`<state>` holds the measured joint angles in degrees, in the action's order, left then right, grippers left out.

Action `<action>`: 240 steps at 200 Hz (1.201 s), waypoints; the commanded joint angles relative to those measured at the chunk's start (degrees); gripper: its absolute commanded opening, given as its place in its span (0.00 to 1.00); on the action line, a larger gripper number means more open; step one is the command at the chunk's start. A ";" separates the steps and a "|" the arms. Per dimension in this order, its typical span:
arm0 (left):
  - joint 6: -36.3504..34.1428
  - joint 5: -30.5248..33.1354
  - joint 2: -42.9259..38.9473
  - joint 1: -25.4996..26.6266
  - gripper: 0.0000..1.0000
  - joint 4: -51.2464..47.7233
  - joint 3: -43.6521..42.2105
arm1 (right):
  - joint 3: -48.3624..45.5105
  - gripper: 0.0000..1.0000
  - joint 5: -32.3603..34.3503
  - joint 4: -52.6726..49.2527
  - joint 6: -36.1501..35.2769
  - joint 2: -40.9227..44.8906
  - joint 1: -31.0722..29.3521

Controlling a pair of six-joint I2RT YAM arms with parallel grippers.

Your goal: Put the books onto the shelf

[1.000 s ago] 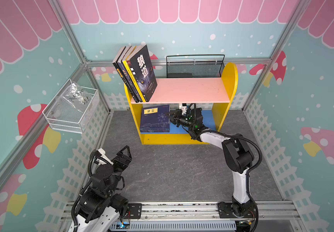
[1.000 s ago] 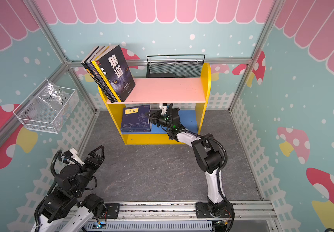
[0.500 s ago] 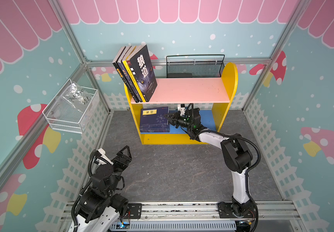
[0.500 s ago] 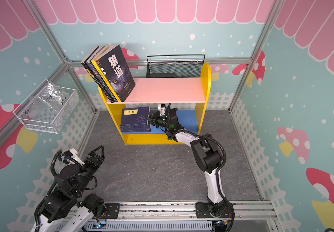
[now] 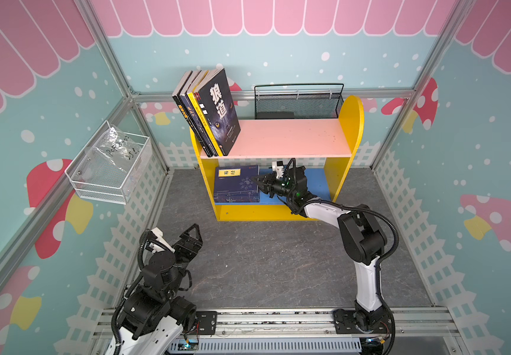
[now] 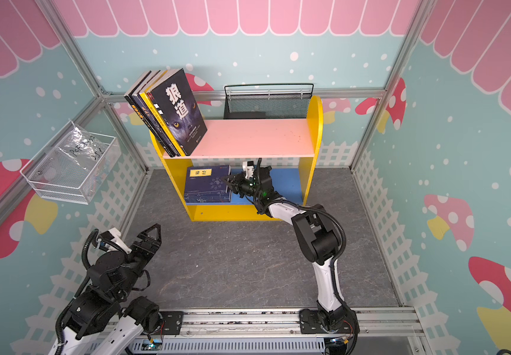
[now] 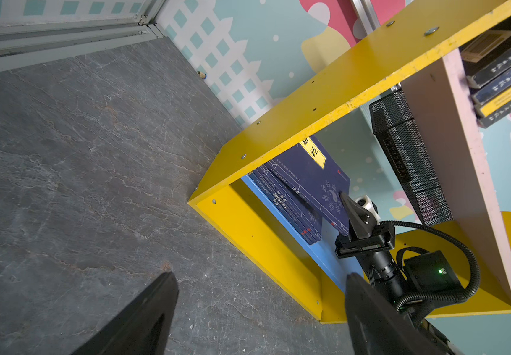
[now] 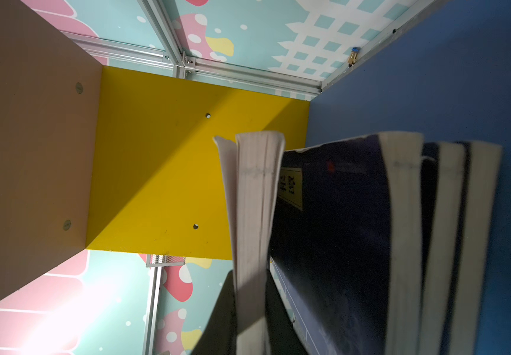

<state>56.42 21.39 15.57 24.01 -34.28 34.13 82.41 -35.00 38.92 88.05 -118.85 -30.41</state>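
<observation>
The shelf [image 5: 352,123] stands at the back with a pink upper board [image 5: 288,138] and a blue lower board [image 8: 432,76]. Several books [image 5: 217,107] lean against its left side on the pink board. A stack of navy books [image 5: 237,184] lies on the blue board. My right gripper [image 5: 257,181] reaches into the lower tier, shut on the page edge of the top navy book [image 8: 254,199], which tilts up off the stack [image 7: 315,178]. My left gripper [image 7: 260,276] hangs open and empty over the grey floor at the front left [image 5: 183,239].
A black mesh basket [image 5: 297,101] sits behind the shelf. A white wire basket [image 5: 110,166] holding a plastic bag hangs on the left wall. Grey floor [image 5: 263,261] spreads between the shelf and the front rail [image 5: 279,319]. Walls close in on all sides.
My right gripper has barely moved inside the lower tier, still holding the navy book's edge. The left arm has not moved.
</observation>
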 commanded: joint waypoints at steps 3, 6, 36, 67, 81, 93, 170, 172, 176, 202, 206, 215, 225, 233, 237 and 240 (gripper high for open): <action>0.88 -0.23 -0.10 -0.27 0.87 0.62 -0.52 | -0.78 0.15 -0.94 1.25 -0.67 2.57 -0.24; 0.88 -0.29 -0.13 -0.26 0.87 0.62 -0.49 | -0.76 0.15 -0.99 1.25 -0.68 2.58 -0.22; 1.03 -0.29 -0.12 -0.28 0.87 0.61 -0.56 | -1.12 0.15 -1.19 1.17 -0.92 2.82 -0.20; 1.14 -0.57 -0.12 -0.27 0.87 0.62 -0.55 | -0.59 0.15 -1.26 0.93 -1.02 2.16 -0.17; 1.19 -0.58 -0.19 -0.26 0.87 0.57 -0.63 | -0.23 0.15 -1.31 0.28 -1.49 2.09 -0.24; 1.23 -0.66 -0.27 -0.23 0.87 0.63 -0.64 | 0.07 0.16 -0.68 -1.55 -2.72 2.12 -0.09; 1.49 -0.82 -0.37 -0.27 0.87 0.59 -0.99 | 1.55 0.19 3.50 -8.47 -8.94 2.92 -0.18; 1.50 -0.86 -0.37 -0.28 0.87 0.61 -0.99 | 1.71 0.19 3.57 -8.83 -9.17 2.92 -0.22; 1.50 -0.82 -0.39 -0.25 0.87 0.62 -0.97 | 1.93 0.19 3.70 -9.33 -9.56 2.92 -0.22; 1.41 -0.66 -0.37 -0.26 0.87 0.58 -1.08 | 3.82 0.19 4.07 -11.87 -11.47 2.78 -0.46; 1.43 -0.70 -0.37 -0.25 0.87 0.65 -1.08 | 4.23 0.19 4.07 -12.26 -11.74 2.70 -0.52; 1.49 -0.78 -0.28 -0.26 0.87 0.77 -1.17 | 5.07 0.19 3.98 -13.10 -12.21 2.44 -0.76; 1.43 -0.81 -0.28 -0.28 0.87 0.80 -1.23 | 5.60 0.19 4.14 -13.47 -12.52 2.14 -0.96; 1.49 -0.82 -0.28 -0.27 0.87 0.79 -1.26 | 6.02 0.19 4.10 -13.60 -12.62 1.90 -1.21; 1.50 -0.82 -0.30 -0.24 0.87 0.80 -1.26 | 6.14 0.19 4.22 -13.68 -12.56 1.82 -1.29; 1.50 -0.82 -0.36 -0.27 0.87 0.79 -1.26 | 6.18 0.19 4.30 -13.77 -12.55 1.78 -1.31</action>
<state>56.84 20.80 15.57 24.01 -33.58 33.63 86.11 -31.44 25.85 77.06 -118.65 -30.70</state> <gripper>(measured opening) 0.870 0.192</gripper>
